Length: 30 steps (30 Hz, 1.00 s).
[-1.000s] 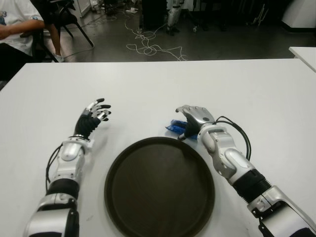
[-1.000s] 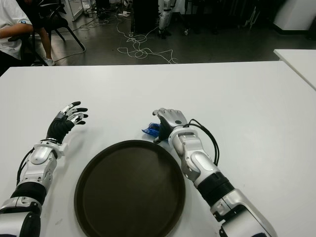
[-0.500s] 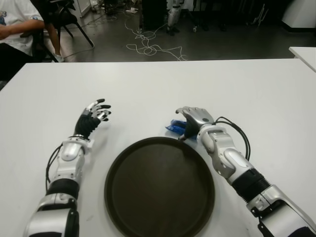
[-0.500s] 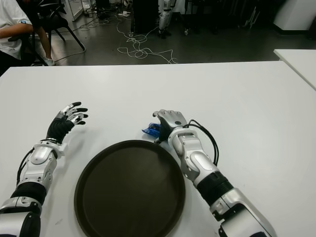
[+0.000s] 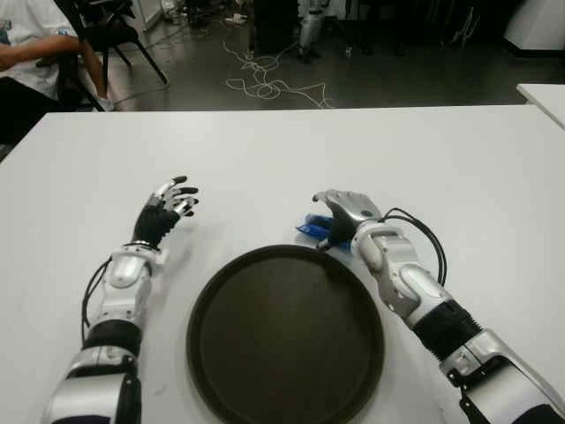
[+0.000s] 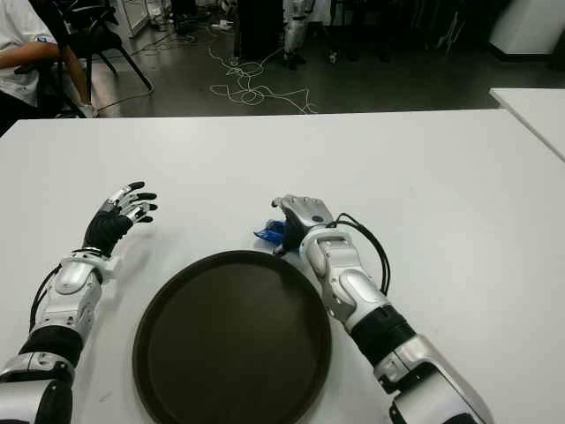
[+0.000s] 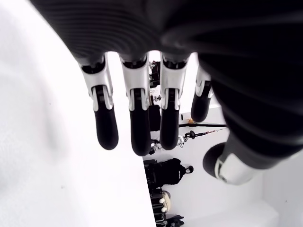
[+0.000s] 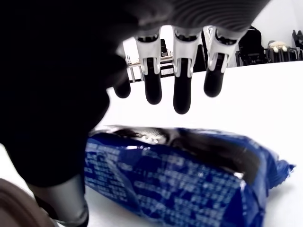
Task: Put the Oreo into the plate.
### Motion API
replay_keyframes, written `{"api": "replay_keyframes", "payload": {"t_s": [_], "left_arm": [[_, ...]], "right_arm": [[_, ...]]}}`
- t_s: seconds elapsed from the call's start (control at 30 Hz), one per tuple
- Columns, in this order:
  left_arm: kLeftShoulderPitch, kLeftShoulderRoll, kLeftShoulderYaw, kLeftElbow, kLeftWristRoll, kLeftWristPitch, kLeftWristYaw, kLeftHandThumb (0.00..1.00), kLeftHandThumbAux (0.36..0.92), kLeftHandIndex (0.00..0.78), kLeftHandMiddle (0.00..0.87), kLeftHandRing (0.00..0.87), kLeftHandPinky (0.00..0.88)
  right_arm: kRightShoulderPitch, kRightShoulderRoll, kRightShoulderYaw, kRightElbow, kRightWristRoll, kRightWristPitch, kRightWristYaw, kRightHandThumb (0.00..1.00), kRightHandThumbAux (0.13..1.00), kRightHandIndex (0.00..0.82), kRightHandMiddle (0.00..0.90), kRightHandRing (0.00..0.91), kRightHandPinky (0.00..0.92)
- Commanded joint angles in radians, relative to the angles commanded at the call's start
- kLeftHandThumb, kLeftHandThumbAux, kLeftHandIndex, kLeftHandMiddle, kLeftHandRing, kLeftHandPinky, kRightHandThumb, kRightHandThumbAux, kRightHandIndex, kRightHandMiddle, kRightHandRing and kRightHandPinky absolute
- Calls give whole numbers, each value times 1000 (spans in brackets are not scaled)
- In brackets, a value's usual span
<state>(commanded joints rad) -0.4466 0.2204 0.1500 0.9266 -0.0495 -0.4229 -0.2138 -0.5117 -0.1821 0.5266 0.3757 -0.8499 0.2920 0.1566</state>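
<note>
Blue foil-wrapped Oreo pack (image 8: pixel 180 175) lying on white table (image 5: pixel 459 159), just beyond round dark-brown plate (image 5: pixel 284 337) far rim. Left hand (image 5: pixel 165 208) idle left of plate, fingers spread, empty. Right hand (image 5: pixel 344 215) arched over pack, fingers uncurled, poised to grasp, not gripping yet.

Right hand (image 5: pixel 346 215) arches over blue Oreo pack (image 5: pixel 312 228) at the plate (image 5: pixel 285 337) rim; left hand (image 5: pixel 166 208) spread, well apart.
</note>
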Motion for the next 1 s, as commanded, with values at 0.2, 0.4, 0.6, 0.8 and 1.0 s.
{"api": "replay_keyframes", "payload": {"t_s": [0.2,0.4,0.6,0.8,1.0], "left_arm": [[-1,0,-2,-5,1,7,-1,147,647,166,278,285,338],[3,-2,-4,-11,2,5,1,144,644,169,279,285,333],[5,-1,-4,-7,0,-1,-4,145,640,174,285,287,332],[9,-2,-2,-8,-5,-9,-11,151,632,171,284,293,344],[14,-4,-2,-16,-6,-14,-9,161,640,172,288,294,345]], "right_arm": [[-27,-14,12,26,19,-6,78,0,811,188,212,218,208],[-51,-37,20,48,57,-53,173,0,809,180,214,216,194],[-90,-60,28,125,98,-152,225,0,811,157,198,193,141],[-129,-68,33,197,122,-213,259,0,799,133,178,171,115],[-139,-76,36,214,134,-242,276,0,802,112,163,154,97]]}}
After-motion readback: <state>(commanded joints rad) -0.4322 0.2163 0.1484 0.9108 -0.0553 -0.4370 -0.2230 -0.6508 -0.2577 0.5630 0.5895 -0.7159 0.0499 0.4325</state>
